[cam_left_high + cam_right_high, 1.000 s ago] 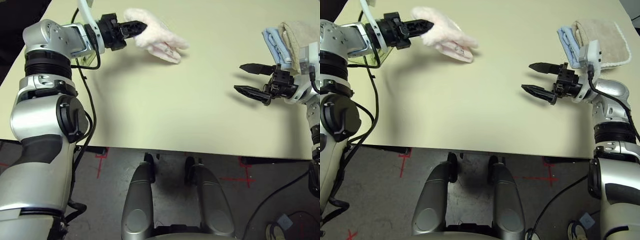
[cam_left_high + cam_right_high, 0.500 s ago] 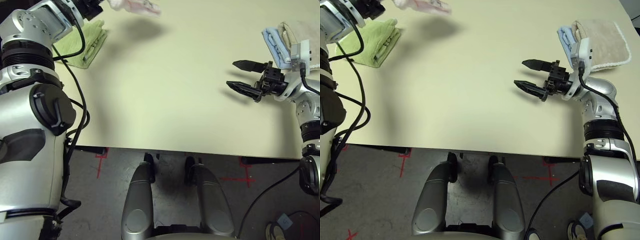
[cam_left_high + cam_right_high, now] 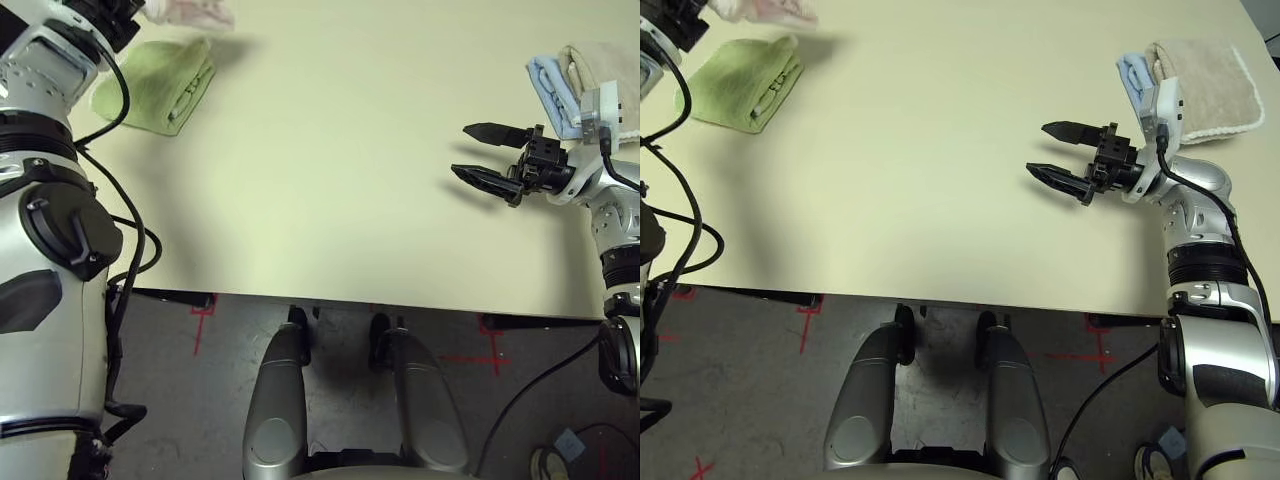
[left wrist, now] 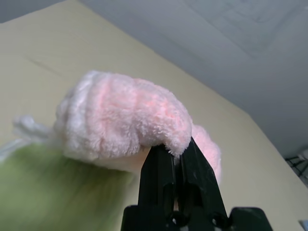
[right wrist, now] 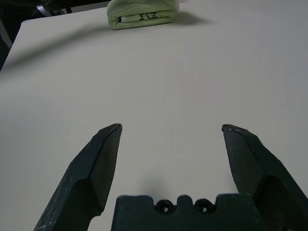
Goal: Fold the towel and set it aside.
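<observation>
Pale pink towel (image 4: 120, 118), light green towel (image 3: 740, 82), blue towel (image 3: 1133, 78), beige towel (image 3: 1205, 85), cream table (image 3: 940, 180)

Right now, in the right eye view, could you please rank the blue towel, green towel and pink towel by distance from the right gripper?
1. Blue towel: just beyond the right gripper, far right.
2. Pink towel: far left corner, held aloft.
3. Green towel: left edge; nearly level with the pink one.

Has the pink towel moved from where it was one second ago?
Yes. The pink towel, gripped by the left gripper, went toward the table's far left corner and now hangs above the green towel, off the table.
</observation>
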Controlling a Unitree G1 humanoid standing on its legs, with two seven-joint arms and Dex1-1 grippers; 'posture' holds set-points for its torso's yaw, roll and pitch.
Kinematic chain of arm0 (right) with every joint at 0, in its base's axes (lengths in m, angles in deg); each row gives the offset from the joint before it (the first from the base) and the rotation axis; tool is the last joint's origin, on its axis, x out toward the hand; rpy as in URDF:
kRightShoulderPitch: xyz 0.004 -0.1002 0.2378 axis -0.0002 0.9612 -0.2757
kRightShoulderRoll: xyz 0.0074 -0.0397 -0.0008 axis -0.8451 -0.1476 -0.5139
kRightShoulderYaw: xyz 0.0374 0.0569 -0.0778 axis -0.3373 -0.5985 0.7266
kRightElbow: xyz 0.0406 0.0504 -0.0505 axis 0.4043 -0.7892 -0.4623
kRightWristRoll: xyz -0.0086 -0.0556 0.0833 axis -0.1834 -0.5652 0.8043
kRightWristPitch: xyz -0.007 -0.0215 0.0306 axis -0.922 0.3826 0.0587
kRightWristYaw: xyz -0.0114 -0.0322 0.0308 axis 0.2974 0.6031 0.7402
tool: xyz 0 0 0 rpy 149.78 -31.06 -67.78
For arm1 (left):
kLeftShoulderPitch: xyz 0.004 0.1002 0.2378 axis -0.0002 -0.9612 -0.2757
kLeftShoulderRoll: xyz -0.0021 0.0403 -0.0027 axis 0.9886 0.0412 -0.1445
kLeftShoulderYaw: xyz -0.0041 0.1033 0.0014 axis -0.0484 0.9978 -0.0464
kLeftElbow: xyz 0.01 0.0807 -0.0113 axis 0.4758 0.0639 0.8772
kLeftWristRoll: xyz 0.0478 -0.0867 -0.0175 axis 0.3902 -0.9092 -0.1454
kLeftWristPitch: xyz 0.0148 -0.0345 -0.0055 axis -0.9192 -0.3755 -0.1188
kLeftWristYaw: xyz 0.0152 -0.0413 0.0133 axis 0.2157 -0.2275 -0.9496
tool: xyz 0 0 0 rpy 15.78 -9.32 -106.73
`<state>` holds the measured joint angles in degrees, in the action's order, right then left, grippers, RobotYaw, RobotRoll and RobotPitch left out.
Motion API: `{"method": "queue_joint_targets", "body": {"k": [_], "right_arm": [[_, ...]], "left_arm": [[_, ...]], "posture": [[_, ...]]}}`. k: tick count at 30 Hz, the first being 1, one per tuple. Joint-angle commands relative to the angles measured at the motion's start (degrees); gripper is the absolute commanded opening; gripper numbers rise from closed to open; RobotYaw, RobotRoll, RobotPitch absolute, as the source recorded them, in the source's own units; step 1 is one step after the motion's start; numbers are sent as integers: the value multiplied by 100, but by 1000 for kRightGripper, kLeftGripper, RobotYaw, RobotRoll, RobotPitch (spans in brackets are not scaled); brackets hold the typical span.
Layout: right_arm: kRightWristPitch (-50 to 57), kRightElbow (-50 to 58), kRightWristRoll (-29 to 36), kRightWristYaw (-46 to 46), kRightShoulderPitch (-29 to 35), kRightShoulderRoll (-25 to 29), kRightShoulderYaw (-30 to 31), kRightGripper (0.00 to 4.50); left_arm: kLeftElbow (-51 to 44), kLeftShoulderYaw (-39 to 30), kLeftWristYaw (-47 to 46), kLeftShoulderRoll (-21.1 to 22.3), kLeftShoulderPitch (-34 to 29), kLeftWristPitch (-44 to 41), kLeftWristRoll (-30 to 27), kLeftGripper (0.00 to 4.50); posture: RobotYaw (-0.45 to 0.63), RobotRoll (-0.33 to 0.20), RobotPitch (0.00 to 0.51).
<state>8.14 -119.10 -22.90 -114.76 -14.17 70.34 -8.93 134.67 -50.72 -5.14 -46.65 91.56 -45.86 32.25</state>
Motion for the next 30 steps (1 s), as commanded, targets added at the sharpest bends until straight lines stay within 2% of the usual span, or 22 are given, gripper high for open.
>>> {"method": "queue_joint_targets", "body": {"k": [1, 14, 23, 30], "right_arm": [[28, 130, 13, -22, 77, 40, 5, 4500], [91, 181, 10, -49, 104, 77, 3, 4500], [120, 236, 12, -43, 112, 80, 3, 4500], [142, 273, -6, -53, 138, 135, 2, 4500]], "left_arm": [[-80, -138, -164, 100, -89, 213, -135, 15], [-76, -179, -11, 182, 46, 532, -290, 15], [-63, -92, 67, 195, -367, 566, -191, 15], [-357, -113, 81, 195, -842, 193, -323, 15]], "posture": [[46, 0, 346], [44, 0, 349], [35, 0, 350], [34, 0, 345]]}}
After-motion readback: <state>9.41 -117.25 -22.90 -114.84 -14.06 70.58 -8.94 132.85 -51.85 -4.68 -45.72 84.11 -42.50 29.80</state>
